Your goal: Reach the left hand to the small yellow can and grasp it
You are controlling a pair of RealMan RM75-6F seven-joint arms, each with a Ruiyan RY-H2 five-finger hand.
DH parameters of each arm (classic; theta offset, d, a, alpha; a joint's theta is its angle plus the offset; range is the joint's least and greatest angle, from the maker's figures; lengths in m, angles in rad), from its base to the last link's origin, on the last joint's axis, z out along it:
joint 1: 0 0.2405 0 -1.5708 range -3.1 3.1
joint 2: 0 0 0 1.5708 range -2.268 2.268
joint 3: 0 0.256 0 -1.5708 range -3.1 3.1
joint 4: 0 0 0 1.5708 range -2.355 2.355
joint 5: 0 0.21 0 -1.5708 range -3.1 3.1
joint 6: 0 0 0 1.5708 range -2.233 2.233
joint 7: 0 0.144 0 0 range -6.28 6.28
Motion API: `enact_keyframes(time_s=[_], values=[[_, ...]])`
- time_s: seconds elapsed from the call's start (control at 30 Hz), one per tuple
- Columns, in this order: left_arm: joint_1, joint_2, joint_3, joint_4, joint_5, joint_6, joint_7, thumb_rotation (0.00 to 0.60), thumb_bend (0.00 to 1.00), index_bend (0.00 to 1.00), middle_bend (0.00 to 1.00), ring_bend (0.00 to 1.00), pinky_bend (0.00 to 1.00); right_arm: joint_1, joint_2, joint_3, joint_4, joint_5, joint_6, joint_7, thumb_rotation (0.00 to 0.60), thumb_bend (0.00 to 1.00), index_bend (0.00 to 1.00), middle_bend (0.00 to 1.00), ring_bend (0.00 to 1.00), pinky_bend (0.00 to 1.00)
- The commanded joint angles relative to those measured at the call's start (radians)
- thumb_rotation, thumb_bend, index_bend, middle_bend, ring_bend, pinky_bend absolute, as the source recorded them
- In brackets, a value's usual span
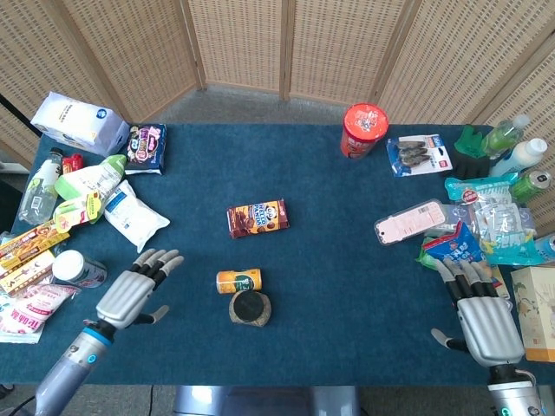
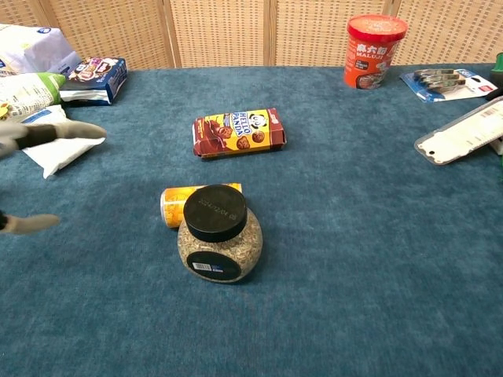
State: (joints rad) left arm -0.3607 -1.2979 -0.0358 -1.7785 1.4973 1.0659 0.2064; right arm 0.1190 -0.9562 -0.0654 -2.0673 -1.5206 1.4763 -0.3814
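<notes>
The small yellow can (image 1: 238, 281) lies on its side on the blue cloth, just behind a round jar with a black lid (image 1: 249, 308). In the chest view the jar (image 2: 219, 235) hides part of the can (image 2: 176, 203). My left hand (image 1: 134, 291) hovers open, fingers spread, well to the left of the can and apart from it. Its fingertips (image 2: 75, 131) enter the chest view at the left edge. My right hand (image 1: 482, 317) is open and empty near the right front of the table.
A chocolate biscuit box (image 1: 257, 217) lies behind the can. Snack bags and bottles (image 1: 91, 186) crowd the left edge, with a small white-capped jar (image 1: 76, 268) close to my left hand. A red cup (image 1: 362, 130) and packets (image 1: 486, 221) fill the right side.
</notes>
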Motion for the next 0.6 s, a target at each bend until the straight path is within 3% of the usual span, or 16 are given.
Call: enact_keyframes(time_s=[0.03,0.27,0.6], values=[[-0.057,-0.077,-0.024,0.056,-0.043,-0.061,0.039,0.6,0.36,0.0,0.0,0.0,0.0,-0.011,0.011,0.0,0.004,-0.006,0.007,0.014,0.6,0.13,0.0,0.0,0.0,0.11],[-0.127,-0.2,-0.044,0.163,-0.08,-0.119,0.054,0.6,0.36,0.0,0.0,0.0,0.0,-0.03,0.029,-0.001,0.011,-0.021,0.01,0.056,0.6,0.14,0.0,0.0,0.0,0.11],[-0.203,-0.317,-0.081,0.288,-0.112,-0.163,-0.053,0.6,0.36,0.0,0.0,0.0,0.0,-0.056,0.051,-0.008,0.007,-0.036,0.009,0.095,0.6,0.14,0.0,0.0,0.0,0.11]])
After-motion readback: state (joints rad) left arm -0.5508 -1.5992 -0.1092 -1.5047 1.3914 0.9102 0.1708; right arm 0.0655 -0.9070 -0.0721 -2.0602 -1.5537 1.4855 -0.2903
